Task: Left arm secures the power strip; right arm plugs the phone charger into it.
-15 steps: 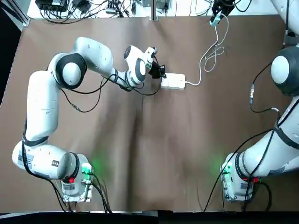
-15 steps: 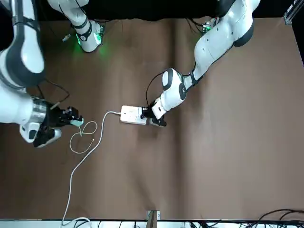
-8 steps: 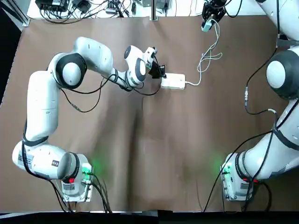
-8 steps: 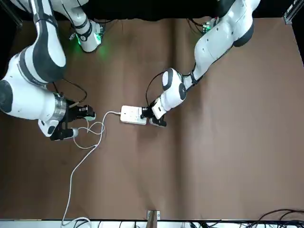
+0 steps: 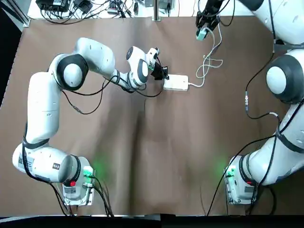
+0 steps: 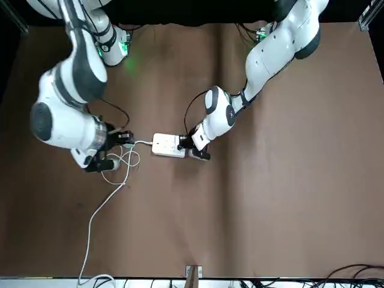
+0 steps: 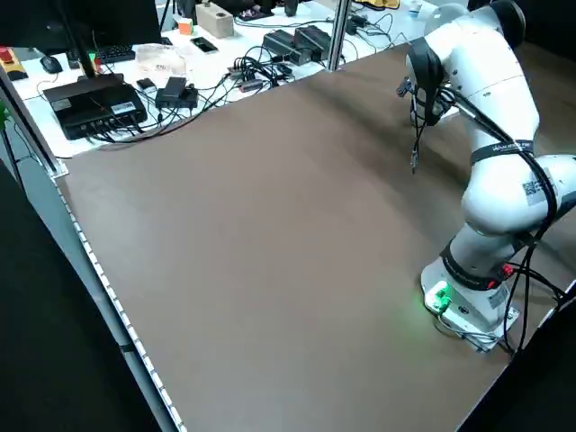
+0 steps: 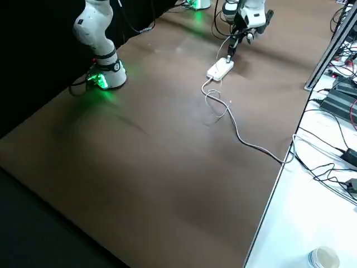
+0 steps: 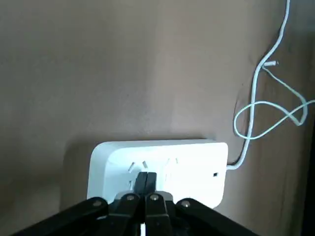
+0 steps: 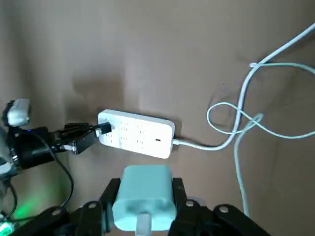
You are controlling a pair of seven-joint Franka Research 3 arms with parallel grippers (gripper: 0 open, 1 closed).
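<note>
The white power strip (image 5: 175,83) lies flat a little beyond the table's middle. My left gripper (image 5: 163,75) is shut, its joined fingertips pressing on the top of the strip's (image 9: 157,164) near end. The strip's cord (image 6: 96,210) runs off to the far table edge. My right gripper (image 5: 203,31) hovers beyond and to the right of the strip, shut on the teal phone charger (image 10: 145,194). In the right wrist view the strip (image 10: 137,133) appears above the charger. The charger's thin cable (image 9: 266,115) lies in loops beside the strip's cord.
Cables, adapters and black devices (image 7: 90,99) crowd the white bench past the table's far edge, by a metal post (image 5: 156,9). Both arm bases (image 5: 76,187) glow green at the near edge. Brown tabletop (image 5: 180,156) stretches between them.
My right gripper has carried the charger leftward along the far edge, nearer to the strip, dragging its looped cable along. The left gripper and strip have not moved.
</note>
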